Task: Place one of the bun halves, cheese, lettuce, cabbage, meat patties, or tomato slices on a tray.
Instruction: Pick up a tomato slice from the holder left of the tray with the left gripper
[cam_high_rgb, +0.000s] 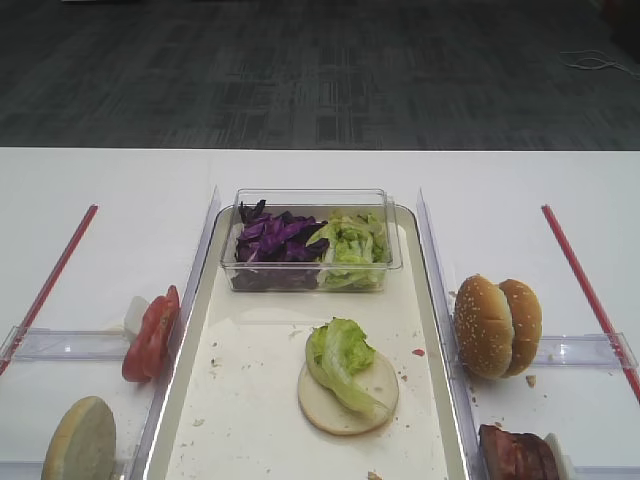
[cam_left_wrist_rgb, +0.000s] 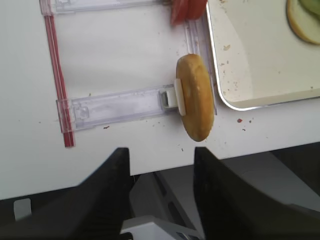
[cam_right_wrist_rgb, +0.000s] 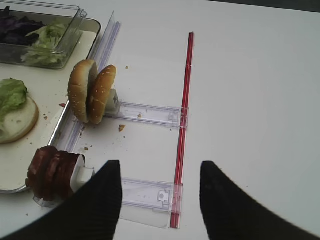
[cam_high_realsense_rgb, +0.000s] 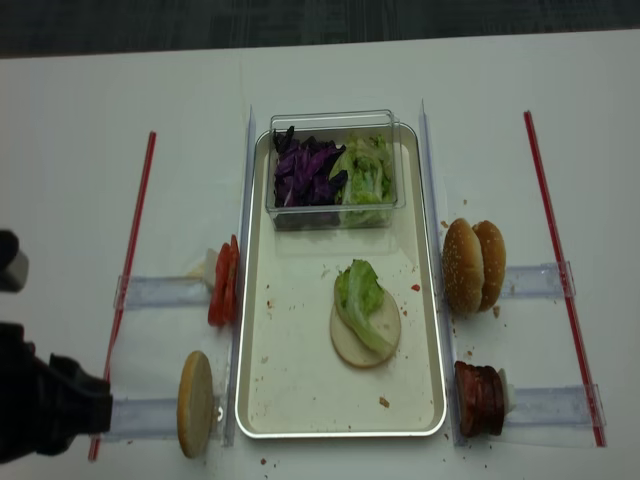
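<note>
Both the left gripper (cam_left_wrist_rgb: 161, 167) and right gripper (cam_right_wrist_rgb: 160, 187) hang parted and empty above the tabletop (cam_high_rgb: 300, 170); a lettuce leaf (cam_high_rgb: 338, 355) lies on a flat bun half (cam_high_rgb: 350, 405) in the tray (cam_high_rgb: 250, 400).

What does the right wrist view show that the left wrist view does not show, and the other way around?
Only the right wrist view shows the sesame bun halves standing on edge, the meat patties, the clear box with cabbage and lettuce, and the right end effector, open. Only the left wrist view shows a single bun half on edge in its rack, the tomato slices, and the left end effector, holding nothing. Both show the tray and the flat bun half topped with lettuce.
</note>
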